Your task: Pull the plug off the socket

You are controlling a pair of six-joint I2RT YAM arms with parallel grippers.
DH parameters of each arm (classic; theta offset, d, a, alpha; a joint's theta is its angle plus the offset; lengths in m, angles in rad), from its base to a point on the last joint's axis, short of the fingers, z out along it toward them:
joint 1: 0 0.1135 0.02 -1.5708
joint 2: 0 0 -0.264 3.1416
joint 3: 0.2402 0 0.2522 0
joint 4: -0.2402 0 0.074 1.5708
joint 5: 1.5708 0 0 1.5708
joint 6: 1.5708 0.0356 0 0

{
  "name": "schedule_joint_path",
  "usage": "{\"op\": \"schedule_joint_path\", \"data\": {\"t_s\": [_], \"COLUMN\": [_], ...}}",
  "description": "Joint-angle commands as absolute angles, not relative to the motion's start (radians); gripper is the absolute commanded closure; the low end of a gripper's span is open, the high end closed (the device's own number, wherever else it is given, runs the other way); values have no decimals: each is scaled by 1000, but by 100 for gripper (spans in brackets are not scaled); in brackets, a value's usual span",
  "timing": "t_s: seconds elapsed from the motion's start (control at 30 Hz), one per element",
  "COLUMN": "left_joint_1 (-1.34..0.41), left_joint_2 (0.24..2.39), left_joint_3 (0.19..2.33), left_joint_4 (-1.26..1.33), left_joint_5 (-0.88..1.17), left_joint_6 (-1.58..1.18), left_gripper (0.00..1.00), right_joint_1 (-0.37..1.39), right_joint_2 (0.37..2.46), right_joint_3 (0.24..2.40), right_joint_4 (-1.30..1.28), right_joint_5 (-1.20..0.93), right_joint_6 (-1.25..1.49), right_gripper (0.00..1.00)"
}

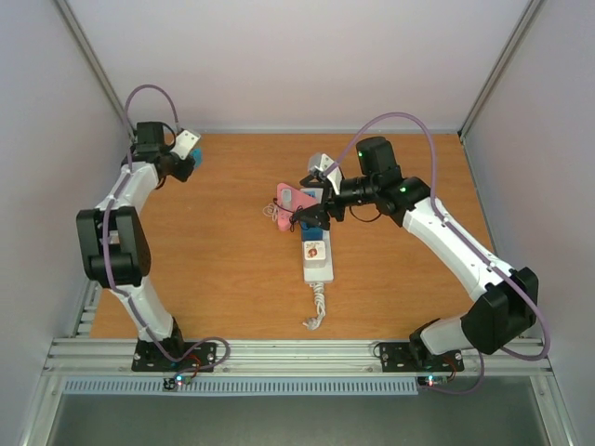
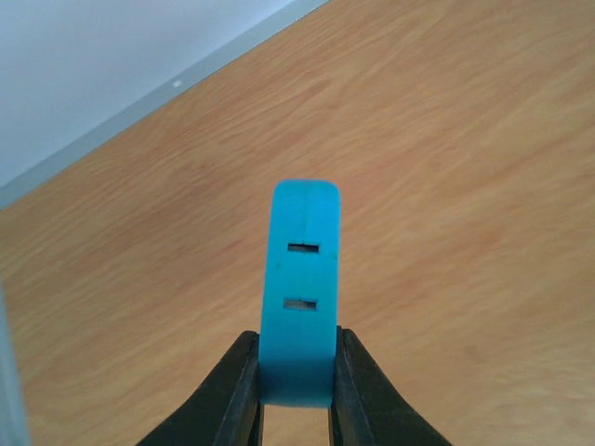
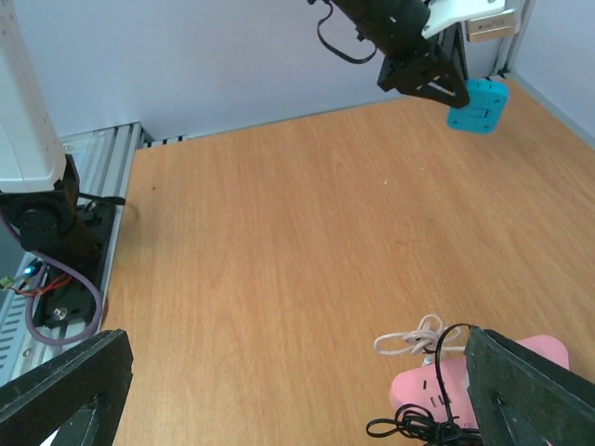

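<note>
- The two arm bases are bolted to the rail at the near edge of the wooden table [image 1: 232, 288], left and right.
- Just beyond the rail, near the middle, the socket's short white cord [image 1: 316, 311] lies in a loose squiggle on the wood.
- The socket [image 1: 316, 260] runs from that cord toward the far side as a white strip lying flat in the middle of the table. Its far part is hidden under the right arm's tool, with a bit of blue showing at the edge of that cover.
- The right gripper [image 3: 296, 372] hovers over the strip's far end with its fingers [image 3: 65, 386] spread wide. They pinch nothing.
- A pink piece [image 1: 290, 201] with slots lies at the left of that far end, close by the right-hand finger in the wrist view. Whether it is joined to the strip cannot be told.
- A small tangle of thin white cord [image 3: 414, 336] lies just beside the pink piece on its left.
- Well apart from all this, in the far left corner, the left gripper [image 2: 297, 372] is pressed onto the plug [image 2: 305, 269], one black finger on each side of its near end.
- The plug is a bright blue block with two narrow slots in its face. It is off the socket, with open wood between them, and it appears lifted above the table.
</note>
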State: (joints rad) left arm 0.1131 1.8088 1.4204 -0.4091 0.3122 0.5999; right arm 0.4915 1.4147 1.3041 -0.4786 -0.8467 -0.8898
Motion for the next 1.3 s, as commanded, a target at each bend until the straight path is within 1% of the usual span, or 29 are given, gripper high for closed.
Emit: {"op": "schedule_joint_path", "data": {"t_s": [0.0, 0.17, 0.33, 0.5, 0.77, 0.83, 1.0, 1.2, 1.27], "left_joint_1": [128, 134, 137, 136, 136, 137, 137, 137, 137], "left_joint_2": [1908, 2016, 2103, 2196, 2283, 2295, 2278, 2233, 2216], "left_joint_3": [1520, 1576, 1613, 1677, 1707, 1704, 1687, 1670, 1670], "left_joint_4": [-305, -228, -126, -99, -58, -50, -100, -177, -204], "left_joint_5": [105, -49, -142, -193, -266, -282, -234, -161, -132], "left_joint_6": [686, 756, 844, 914, 984, 995, 968, 921, 893], "left_gripper": [99, 99, 99, 99, 94, 89, 65, 54, 47], "right_joint_1": [485, 481, 477, 472, 453, 448, 438, 429, 424], "right_joint_2": [1449, 1471, 1491, 1504, 1515, 1517, 1516, 1510, 1508], "right_joint_3": [1325, 1343, 1348, 1353, 1353, 1353, 1352, 1350, 1350], "right_joint_4": [-459, -447, -442, -440, -442, -443, -452, -462, -467], "right_joint_5": [-837, -828, -821, -816, -816, -818, -825, -837, -843], "right_joint_6": [-871, -855, -852, -847, -848, -850, -854, -868, -871], "right_gripper": [2, 2, 1, 2, 2, 2, 1, 1, 1]}}
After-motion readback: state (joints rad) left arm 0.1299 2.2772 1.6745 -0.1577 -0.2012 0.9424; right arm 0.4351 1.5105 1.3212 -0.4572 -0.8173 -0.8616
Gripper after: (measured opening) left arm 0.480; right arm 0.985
